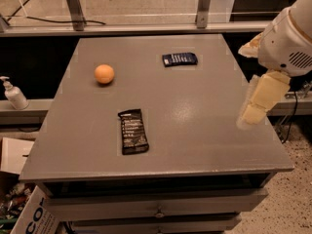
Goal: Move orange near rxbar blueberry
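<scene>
The orange (104, 74) is a small round fruit on the grey table (195, 130), at its left rear. The rxbar blueberry (180, 59) is a small navy wrapper lying flat at the rear middle, well to the right of the orange. My gripper (254, 105) hangs from the white arm (290, 38) above the table's right edge, far from both things and holding nothing that I can see.
A longer black wrapper with white text (132, 131) lies on the table's front middle. A soap dispenser (13, 94) stands on a ledge to the left. Cardboard boxes (24, 199) sit on the floor at lower left. Drawers run under the table front.
</scene>
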Robot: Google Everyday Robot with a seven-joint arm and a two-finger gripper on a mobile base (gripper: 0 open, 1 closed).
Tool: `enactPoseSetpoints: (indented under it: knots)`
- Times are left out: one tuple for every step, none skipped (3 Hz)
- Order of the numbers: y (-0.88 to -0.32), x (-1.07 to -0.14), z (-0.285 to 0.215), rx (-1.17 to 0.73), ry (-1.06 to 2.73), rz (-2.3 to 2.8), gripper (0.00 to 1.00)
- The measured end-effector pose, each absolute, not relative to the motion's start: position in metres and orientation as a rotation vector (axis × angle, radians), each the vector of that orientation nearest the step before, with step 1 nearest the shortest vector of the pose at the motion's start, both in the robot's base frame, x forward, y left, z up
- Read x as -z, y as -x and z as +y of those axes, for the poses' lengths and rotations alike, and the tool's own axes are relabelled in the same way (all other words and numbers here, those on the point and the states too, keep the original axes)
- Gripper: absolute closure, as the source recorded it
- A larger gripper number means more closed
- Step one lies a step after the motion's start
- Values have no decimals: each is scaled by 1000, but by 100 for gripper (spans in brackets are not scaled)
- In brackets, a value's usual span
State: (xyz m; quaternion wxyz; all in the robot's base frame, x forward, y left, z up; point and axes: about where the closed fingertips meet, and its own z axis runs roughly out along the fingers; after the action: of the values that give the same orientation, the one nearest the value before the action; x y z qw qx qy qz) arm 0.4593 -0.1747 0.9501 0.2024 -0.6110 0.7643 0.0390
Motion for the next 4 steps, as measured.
enactPoseSetpoints:
  knots:
    - [-478,-928,-138,-271,1707,2062,0]
    - [-493,-907,-111,-457,1661,1991,0]
    - [-504,-893,-83,-662,1576,1888,0]
    - [-503,-896,-75,-707,1561,1870,0]
